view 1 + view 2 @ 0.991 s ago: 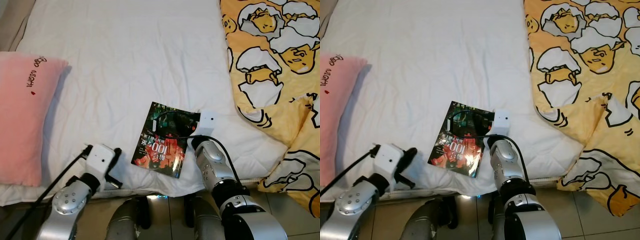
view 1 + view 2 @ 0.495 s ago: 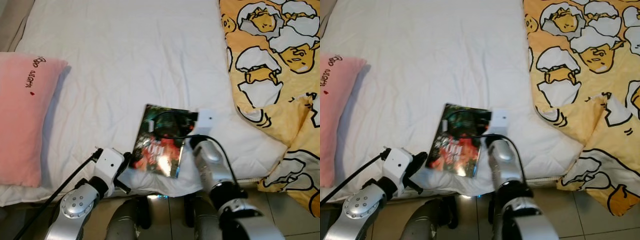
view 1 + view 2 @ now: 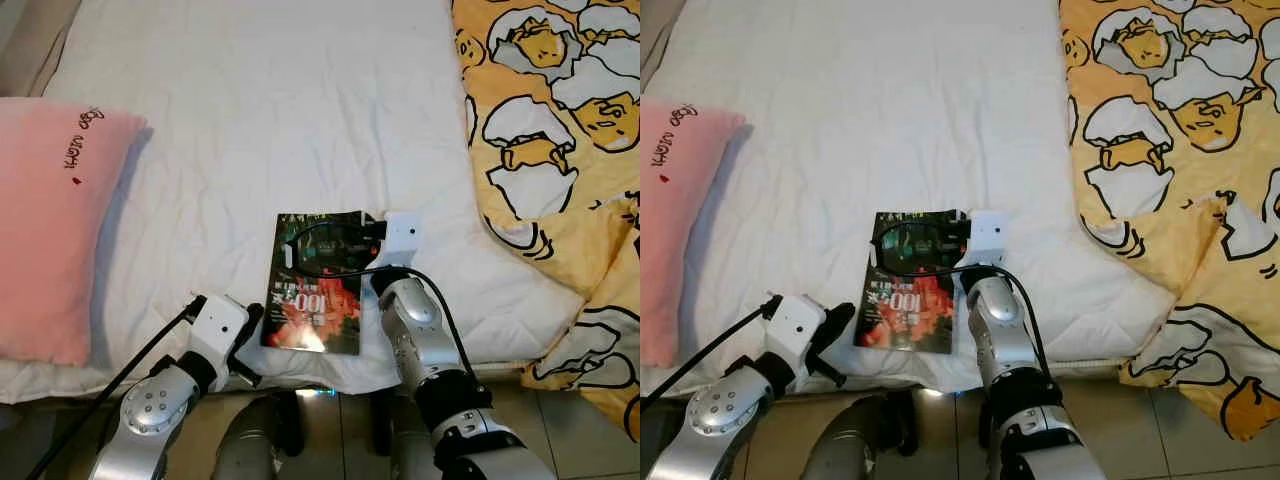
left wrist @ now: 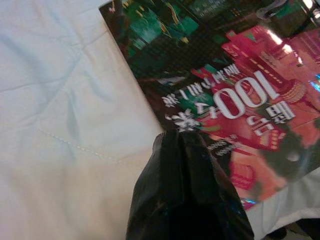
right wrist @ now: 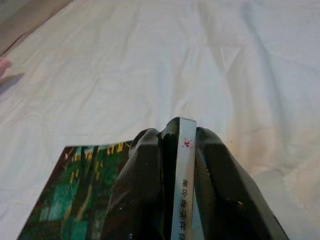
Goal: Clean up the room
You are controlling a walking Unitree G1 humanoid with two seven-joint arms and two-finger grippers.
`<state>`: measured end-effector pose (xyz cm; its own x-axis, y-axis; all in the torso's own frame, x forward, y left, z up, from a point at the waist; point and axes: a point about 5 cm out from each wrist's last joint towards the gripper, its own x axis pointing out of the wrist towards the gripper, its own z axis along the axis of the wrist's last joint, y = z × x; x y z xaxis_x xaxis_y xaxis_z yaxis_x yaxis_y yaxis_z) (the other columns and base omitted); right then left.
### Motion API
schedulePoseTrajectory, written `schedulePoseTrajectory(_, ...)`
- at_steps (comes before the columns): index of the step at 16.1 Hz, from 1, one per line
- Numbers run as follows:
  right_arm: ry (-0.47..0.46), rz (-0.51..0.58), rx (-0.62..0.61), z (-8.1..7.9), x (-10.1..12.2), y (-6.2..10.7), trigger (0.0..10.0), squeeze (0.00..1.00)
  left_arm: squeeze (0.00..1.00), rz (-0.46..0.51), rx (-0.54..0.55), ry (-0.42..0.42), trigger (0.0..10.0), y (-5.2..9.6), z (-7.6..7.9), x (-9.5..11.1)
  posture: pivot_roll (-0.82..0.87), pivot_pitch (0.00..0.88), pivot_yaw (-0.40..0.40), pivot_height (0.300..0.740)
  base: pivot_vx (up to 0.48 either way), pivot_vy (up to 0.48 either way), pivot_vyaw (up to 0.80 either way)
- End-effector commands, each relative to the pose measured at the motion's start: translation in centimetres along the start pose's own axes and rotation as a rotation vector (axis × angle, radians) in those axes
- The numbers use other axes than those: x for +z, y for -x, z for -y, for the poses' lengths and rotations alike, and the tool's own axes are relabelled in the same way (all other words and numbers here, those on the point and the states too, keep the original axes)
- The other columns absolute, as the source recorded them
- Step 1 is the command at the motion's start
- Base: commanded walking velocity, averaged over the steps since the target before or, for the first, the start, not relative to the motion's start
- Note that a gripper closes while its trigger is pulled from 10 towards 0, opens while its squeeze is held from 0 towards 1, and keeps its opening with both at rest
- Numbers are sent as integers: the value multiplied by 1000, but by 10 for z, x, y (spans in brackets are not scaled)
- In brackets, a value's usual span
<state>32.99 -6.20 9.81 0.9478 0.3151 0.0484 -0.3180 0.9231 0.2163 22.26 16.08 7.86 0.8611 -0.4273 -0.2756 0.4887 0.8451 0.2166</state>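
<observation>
Left eye view, pink pillow [image 3: 50,220]; yellow blanket [image 3: 560,130], book [image 3: 318,285] between

Dark-covered book [image 3: 908,290] held by its spine in the right gripper, that side raised off the white bed sheet [image 3: 880,120], near the 6 o'clock edge. Right gripper [image 3: 962,228] at the book's 1 o'clock corner; left gripper [image 3: 837,325] by its 8 o'clock corner. Pink pillow [image 3: 675,200] at 9 o'clock, yellow cartoon blanket [image 3: 1180,150] at 3 o'clock.
</observation>
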Motion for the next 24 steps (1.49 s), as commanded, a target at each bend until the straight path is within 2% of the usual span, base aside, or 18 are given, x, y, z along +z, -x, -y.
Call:
schedulePoseTrajectory(1,-11,-1,-13,-2,-2,3,0,0,0,-35,-8,4,10000,1,3,-8,14,321,42,740,0,0,0)
schedulePoseTrajectory(3,-40,-8,-30,-1,-2,2,0,0,0,-32,-8,4,10000,0,3,-7,12,312,42,740,0,0,0)
schedulePoseTrajectory(5,-111,-38,-59,0,-6,0,0,0,0,-32,-4,2,10000,0,2,-8,15,310,41,740,0,0,0)
schedulePoseTrajectory(7,-127,-34,-52,-5,-5,-1,0,0,0,-32,3,1,10000,0,0,-8,18,311,40,740,0,0,0)
schedulePoseTrajectory(9,-126,40,-31,-12,17,-10,0,0,0,-54,58,-7,10000,-2,-6,-11,14,301,36,740,0,0,0)
schedulePoseTrajectory(10,-132,51,-31,-11,21,-13,0,0,0,-65,91,17,10000,-4,-10,-14,12,292,35,740,0,0,0)
schedulePoseTrajectory(12,-93,125,-13,-8,46,-22,0,0,0,-49,317,279,10000,-6,-34,-16,12,225,22,740,0,0,0)
schedulePoseTrajectory(13,-68,151,-14,-4,54,-24,0,0,0,-7,372,342,10000,-7,-41,-11,13,203,16,740,0,0,0)
schedulePoseTrajectory(14,-60,156,-17,-2,56,-25,0,0,0,15,387,366,10000,-9,-44,-8,14,192,14,740,0,0,0)
schedulePoseTrajectory(15,-14,195,-34,8,68,-25,0,0,0,113,413,377,10000,-16,-49,13,11,141,5,740,0,0,0)
schedulePoseTrajectory(16,19,237,-47,15,81,-25,0,0,0,202,418,377,10000,-23,-48,35,9,117,1,740,0,0,0)
schedulePoseTrajectory(18,101,319,-56,22,103,-22,0,0,0,326,382,365,10000,-34,-33,73,3,61,-4,740,0,0,0)
schedulePoseTrajectory(19,132,358,-79,27,113,-18,0,0,0,376,381,401,10000,-38,-28,88,0,31,-5,740,0,0,0)
schedulePoseTrajectory(20,179,397,-131,38,121,-10,0,0,0,410,401,522,10000,-42,-23,96,-14,0,5,740,0,0,0)
schedulePoseTrajectory(21,245,430,-164,44,126,-2,0,0,0,415,394,571,10000,-49,-19,100,-29,0,16,740,0,0,0)
schedulePoseTrajectory(22,291,444,-203,53,128,7,0,0,0,416,364,543,10000,-55,-16,101,-42,0,22,740,0,0,0)
schedulePoseTrajectory(24,330,425,-278,68,123,20,0,0,0,424,356,471,10000,-61,-24,103,-81,0,43,740,0,0,0)
